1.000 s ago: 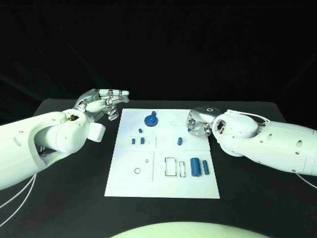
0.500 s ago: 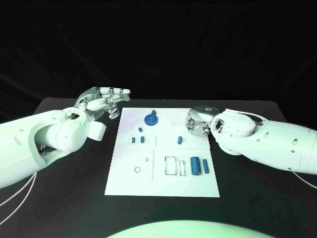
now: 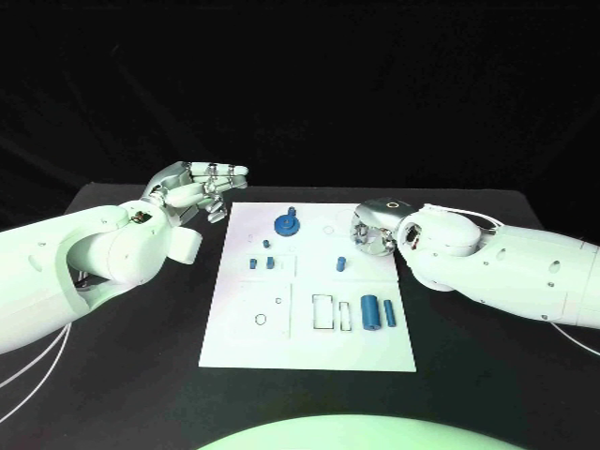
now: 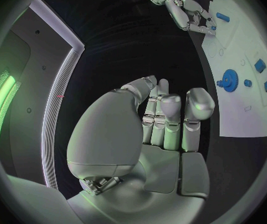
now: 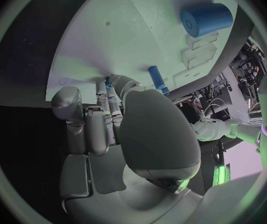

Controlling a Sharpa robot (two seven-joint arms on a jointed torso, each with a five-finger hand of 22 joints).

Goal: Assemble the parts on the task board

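No words, numbers, labels or brand marks can be read in the head view. The white task board (image 3: 247, 342) carries only thin outlined shapes, small rings and rectangles around the middle and lower part of the frame, and none of them form letters or digits. The blue parts (image 3: 370, 314) on it are plain. The casings of both arms show only small dark dots, no print.
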